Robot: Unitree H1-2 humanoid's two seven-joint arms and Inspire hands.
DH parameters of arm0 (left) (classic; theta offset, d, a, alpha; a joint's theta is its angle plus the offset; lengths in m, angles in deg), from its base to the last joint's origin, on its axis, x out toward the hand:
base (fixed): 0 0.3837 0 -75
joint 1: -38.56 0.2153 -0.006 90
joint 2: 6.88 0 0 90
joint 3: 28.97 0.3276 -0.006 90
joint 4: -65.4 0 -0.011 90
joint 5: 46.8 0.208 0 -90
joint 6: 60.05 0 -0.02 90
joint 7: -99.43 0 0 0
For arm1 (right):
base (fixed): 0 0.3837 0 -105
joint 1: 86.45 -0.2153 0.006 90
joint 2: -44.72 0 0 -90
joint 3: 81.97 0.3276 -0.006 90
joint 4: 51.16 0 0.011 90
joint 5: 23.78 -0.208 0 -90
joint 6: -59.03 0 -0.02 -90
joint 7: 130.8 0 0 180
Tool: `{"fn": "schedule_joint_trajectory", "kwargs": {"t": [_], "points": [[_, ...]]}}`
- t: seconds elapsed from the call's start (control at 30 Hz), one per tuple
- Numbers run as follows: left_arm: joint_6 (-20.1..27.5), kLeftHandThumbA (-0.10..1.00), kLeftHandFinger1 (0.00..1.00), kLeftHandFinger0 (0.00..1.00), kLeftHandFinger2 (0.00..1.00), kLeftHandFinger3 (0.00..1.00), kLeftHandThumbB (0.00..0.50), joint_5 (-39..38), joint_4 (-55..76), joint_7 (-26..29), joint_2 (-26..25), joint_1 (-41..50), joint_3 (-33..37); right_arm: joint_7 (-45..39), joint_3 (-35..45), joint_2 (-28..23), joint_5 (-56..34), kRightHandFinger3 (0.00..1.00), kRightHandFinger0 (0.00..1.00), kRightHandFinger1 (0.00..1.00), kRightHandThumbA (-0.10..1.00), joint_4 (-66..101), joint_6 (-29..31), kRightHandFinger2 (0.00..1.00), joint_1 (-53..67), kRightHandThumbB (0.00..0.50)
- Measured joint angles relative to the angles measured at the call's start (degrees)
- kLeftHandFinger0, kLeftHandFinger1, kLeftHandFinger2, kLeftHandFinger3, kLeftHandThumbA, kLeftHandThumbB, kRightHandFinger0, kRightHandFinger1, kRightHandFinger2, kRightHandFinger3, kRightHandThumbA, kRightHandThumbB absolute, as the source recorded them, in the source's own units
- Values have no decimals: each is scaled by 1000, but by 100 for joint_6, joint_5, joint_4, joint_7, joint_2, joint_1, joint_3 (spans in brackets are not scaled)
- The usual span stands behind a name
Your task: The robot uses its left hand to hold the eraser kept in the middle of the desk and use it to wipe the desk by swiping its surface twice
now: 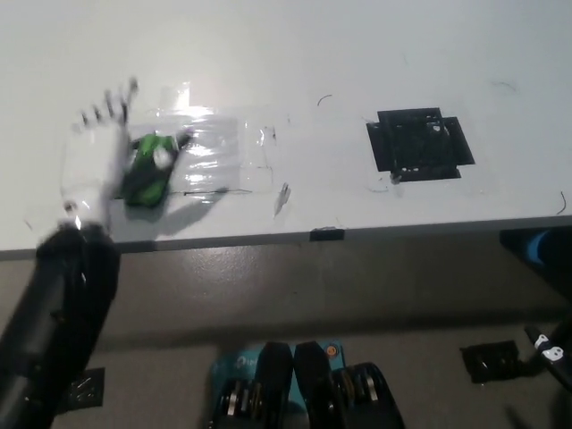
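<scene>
White left hand (94, 161) sat blurred at the frame's left, fingers spread, thumb tip raised clear of the green eraser (147, 172) lying on the white surface (295, 63); grip empty. Right hand (550, 349) barely showed bottom right, state unclear.

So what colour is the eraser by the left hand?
Green eraser, clearest in the head view.

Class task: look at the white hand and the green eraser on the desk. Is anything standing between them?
Nothing visible does. The left hand is blurred and raised above the desk beside the eraser, at its left. Part of the hand seems to overlap the eraser. Around them, only clear tape lies flat on the desk.
</scene>
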Motion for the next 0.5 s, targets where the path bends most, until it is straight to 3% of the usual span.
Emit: {"fn": "schedule_joint_trajectory", "kwargs": {"t": [0.27,0.3,0.37,0.43,0.47,0.5], "points": [[6,1000,1000,1000,1000,1000,418,-526,1775,-278,107,20,-501,-29,-45,-54,-14,1000,1000,1000,1000,23,-74,1000,139,73],[10,1000,1000,1000,1000,1000,378,-590,1920,-304,128,55,-554,-34,-50,-66,-15,1000,1000,1000,1000,24,-80,1000,148,80],[22,1000,1000,1000,1000,1000,405,-808,2326,-332,250,292,-724,-35,-53,-84,-17,1000,1000,1000,1000,31,-124,1000,146,90],[30,1000,1000,1000,1000,1000,398,-1056,2718,-357,447,628,-813,-35,-53,-102,-16,1000,1000,1000,1000,33,-159,1000,141,84],[36,1000,1000,1000,1000,1000,329,-1185,2942,-373,589,872,-841,-35,-53,-104,-15,1000,1000,1000,1000,33,-173,1000,130,99],[40,1000,1000,1000,1000,1000,328,-1291,3109,-388,699,1077,-843,-35,-54,-105,-15,1000,1000,1000,1000,33,-185,1000,118,99]]}}
